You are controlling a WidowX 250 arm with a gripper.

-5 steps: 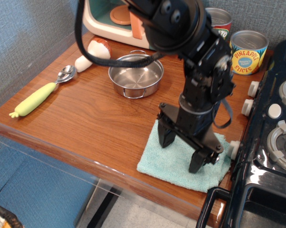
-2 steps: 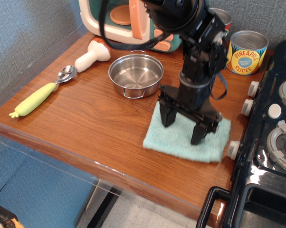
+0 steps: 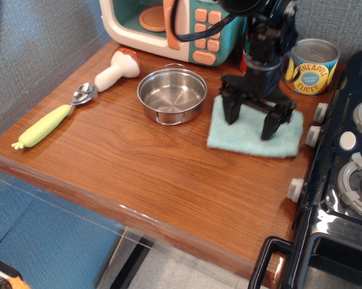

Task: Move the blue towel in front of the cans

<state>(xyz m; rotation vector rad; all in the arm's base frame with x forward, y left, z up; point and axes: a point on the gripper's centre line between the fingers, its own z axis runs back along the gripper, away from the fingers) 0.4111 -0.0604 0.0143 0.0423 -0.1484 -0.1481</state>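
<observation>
The blue towel has been shifted away from the bench's front edge, toward the back right, and is now laid just in front of the cans, beside the steel pot. The gripper has been carried along with it and is held upright, jaws spread wide, both tips pressed down on the cloth. One can is largely hidden behind the arm. A toy microwave, a mushroom and a green-handled spoon are left on the bench; a black stove is set at the right.
</observation>
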